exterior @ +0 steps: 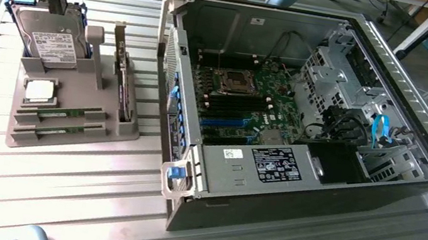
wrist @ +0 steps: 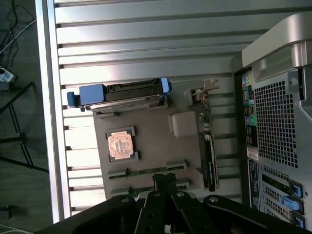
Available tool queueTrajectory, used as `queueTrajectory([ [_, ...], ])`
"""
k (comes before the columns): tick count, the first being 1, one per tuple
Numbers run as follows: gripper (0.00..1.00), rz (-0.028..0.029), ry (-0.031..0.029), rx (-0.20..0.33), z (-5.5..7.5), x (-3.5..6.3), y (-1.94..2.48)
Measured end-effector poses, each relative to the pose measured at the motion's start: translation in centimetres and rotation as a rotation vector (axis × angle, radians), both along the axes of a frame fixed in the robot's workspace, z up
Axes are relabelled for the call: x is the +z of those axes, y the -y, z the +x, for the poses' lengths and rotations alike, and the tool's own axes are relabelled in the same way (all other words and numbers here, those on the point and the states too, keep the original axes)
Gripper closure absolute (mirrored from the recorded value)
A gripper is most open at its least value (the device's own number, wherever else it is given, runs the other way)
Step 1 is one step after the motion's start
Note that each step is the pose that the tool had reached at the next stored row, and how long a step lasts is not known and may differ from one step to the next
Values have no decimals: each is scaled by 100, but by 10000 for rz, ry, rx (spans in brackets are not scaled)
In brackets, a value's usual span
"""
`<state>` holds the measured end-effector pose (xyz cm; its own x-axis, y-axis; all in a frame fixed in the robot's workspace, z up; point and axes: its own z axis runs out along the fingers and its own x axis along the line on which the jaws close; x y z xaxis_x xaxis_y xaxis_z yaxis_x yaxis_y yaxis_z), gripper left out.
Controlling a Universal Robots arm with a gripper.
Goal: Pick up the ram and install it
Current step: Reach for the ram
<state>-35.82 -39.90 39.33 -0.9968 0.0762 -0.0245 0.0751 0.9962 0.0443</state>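
Wrist view: black claw [wrist: 165,184], tips together, above thin green ram [wrist: 141,171]; slotted grey tray [wrist: 156,141].

bright even light, faint glare

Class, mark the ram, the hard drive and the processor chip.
ram [exterior: 62,112], exterior view, middle of the stick nearer the chip.
hard drive [exterior: 55,46], exterior view, on its white label.
processor chip [wrist: 121,145], wrist view, centre of its top face.
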Motion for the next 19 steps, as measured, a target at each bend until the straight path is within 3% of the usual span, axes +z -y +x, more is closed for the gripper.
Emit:
queueTrajectory([
  [19, 89, 0, 0, 0, -145, 0, 0],
])
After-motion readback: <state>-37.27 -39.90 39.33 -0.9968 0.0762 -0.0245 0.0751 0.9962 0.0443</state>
